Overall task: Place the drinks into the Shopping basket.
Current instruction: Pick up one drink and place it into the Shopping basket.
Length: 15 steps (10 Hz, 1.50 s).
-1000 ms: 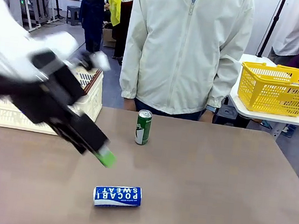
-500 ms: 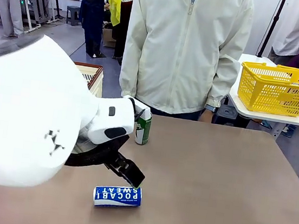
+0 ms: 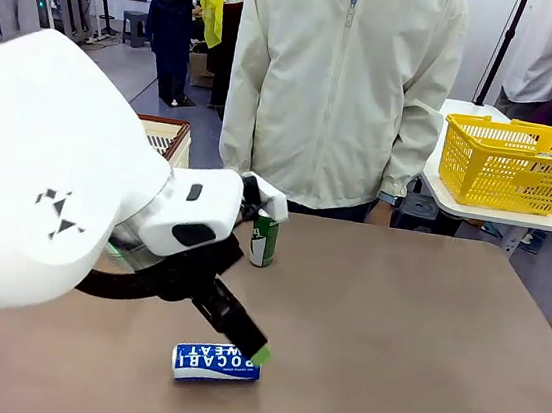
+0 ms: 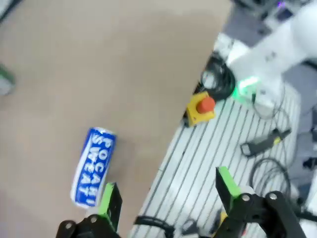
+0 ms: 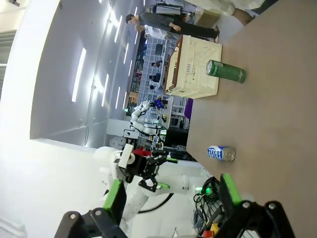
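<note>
Neither drink placed yet: blue-and-white can (image 3: 216, 362) lay on the near tabletop (image 3: 421, 335) by the empty, wide-open left hand (image 4: 166, 191); green can (image 3: 265, 240) stood farther back; Shopping basket (image 5: 198, 74) sat far left; right hand (image 5: 172, 193) likewise open

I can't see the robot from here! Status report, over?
Left gripper open, by lying blue can. Right gripper open, empty. Green can upright; both outside shopping basket. Nothing in the way.
</note>
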{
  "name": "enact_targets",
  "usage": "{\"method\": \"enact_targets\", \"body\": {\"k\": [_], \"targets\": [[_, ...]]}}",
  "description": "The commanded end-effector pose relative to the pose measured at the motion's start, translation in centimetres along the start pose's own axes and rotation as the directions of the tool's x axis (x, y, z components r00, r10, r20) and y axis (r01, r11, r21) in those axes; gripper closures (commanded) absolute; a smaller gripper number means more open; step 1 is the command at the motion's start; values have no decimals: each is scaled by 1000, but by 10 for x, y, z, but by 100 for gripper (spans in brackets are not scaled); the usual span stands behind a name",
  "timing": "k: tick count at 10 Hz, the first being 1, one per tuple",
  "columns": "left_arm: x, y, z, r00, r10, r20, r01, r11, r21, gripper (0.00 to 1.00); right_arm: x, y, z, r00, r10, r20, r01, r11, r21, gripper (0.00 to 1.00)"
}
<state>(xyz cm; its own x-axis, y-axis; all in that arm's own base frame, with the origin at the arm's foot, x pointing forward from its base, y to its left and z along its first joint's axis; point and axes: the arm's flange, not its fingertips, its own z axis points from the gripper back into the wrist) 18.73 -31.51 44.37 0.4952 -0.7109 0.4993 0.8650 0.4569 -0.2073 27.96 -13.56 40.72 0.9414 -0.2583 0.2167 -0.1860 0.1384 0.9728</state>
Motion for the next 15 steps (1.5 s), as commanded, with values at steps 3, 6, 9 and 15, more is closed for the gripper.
{"method": "enact_targets", "body": {"k": [3,6,9,15], "targets": [[7,94,-20,796,-596,-111,562,794,-232,0,-2,2,3,1000,18,-12,-18,1000,-1,0],[-3,77,-42,808,-577,-118,577,816,-34,0,-2,2,3,1000,18,-12,-18,1000,-1,0],[1,87,-41,764,-624,-165,608,781,-142,0,-2,2,3,1000,18,-12,-18,1000,-1,0],[-24,97,-105,828,-492,-269,497,866,-56,0,-2,2,3,1000,18,-12,-18,1000,-1,0]]}}
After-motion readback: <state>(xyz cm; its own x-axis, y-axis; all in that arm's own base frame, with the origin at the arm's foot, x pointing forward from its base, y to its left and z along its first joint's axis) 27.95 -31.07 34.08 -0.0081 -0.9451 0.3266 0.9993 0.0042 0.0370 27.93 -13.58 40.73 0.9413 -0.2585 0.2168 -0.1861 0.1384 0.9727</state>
